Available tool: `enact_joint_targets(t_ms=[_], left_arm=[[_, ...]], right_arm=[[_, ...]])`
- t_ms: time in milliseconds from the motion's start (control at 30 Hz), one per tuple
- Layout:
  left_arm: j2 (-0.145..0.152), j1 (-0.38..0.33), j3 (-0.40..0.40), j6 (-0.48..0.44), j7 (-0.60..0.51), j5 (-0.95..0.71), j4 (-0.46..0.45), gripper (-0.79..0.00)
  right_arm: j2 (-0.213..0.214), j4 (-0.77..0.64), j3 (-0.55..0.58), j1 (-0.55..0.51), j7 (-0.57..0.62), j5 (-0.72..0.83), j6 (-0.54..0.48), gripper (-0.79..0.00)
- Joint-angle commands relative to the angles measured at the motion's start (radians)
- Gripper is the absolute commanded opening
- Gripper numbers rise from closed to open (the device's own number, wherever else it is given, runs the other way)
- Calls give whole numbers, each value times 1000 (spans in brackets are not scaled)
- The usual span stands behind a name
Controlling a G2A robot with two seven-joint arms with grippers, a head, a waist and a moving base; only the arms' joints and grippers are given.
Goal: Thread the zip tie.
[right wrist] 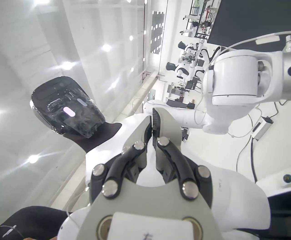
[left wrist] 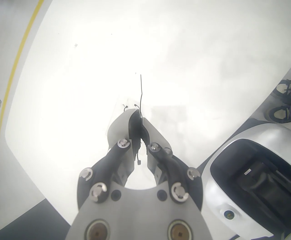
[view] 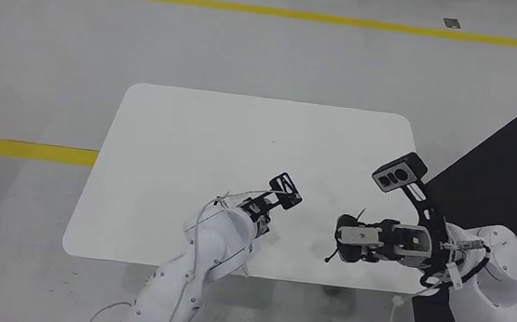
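Left gripper: fingers clamped on one black zip tie. The tail stuck out past the tips over the white table, and the small square end hung between the fingers.

Right gripper: fingers pressed together, right of the left one and apart from it. One thin black strand crossed its tip; could not tell whether it was gripped.

Count: two grippers, one table.
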Motion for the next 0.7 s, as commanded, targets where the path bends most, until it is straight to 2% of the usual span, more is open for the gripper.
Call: enact_joint_targets(t_ms=[0, 167, 233, 400, 567, 667], left_arm=[[0, 0, 0, 0, 0, 0, 0, -785], [0, 0, 0, 0, 0, 0, 0, -785], [0, 0, 0, 0, 0, 0, 0, -785], [0, 0, 0, 0, 0, 0, 0, -785], [0, 0, 0, 0, 0, 0, 0, -785], [0, 0, 0, 0, 0, 0, 0, -785]], right_arm=[[0, -1, -1, 0, 0, -3, -1, -785], [-1, -3, -1, 0, -18, -3, -8, -785], [-10, -8, -20, -1, -105, 48, -41, -785], [-29, -2, -90, 56, -274, 25, -118, -785], [-47, 46, -181, 165, -418, -28, -83, -785], [-58, 52, -249, 226, -454, -63, -36, -785]])
